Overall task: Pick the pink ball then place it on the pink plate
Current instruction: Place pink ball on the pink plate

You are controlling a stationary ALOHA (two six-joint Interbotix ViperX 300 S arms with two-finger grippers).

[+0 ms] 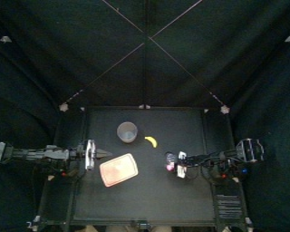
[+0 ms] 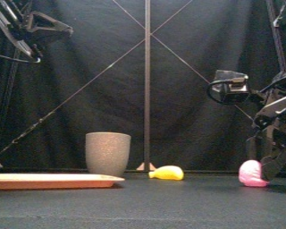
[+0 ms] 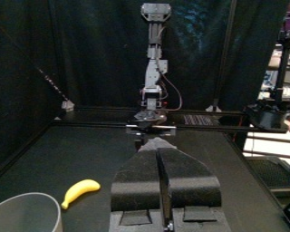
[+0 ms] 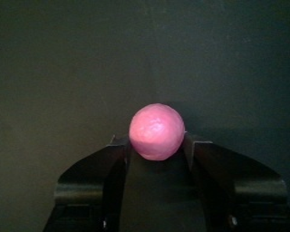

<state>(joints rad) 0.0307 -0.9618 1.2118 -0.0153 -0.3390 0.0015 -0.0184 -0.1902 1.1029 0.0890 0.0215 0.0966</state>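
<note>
Pink ball (image 4: pixel 158 132): low on the counter (image 1: pixel 148 204), right of middle, between the jaws.
Right gripper (image 4: pixel 158 142): jaws closed against the ball's two sides.
Pink plate (image 1: pixel 119 169): flat, left of the ball, apart from it.
Yellow banana (image 2: pixel 168 173): lying beyond the plate.
Grey cup (image 2: pixel 107 153): upright, far-left of the banana.
Left gripper (image 3: pixel 161 150): left of the plate, jaws pressed together, empty.

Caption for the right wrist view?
Right gripper shut on the pink ball, which shows between its jaws.
</note>
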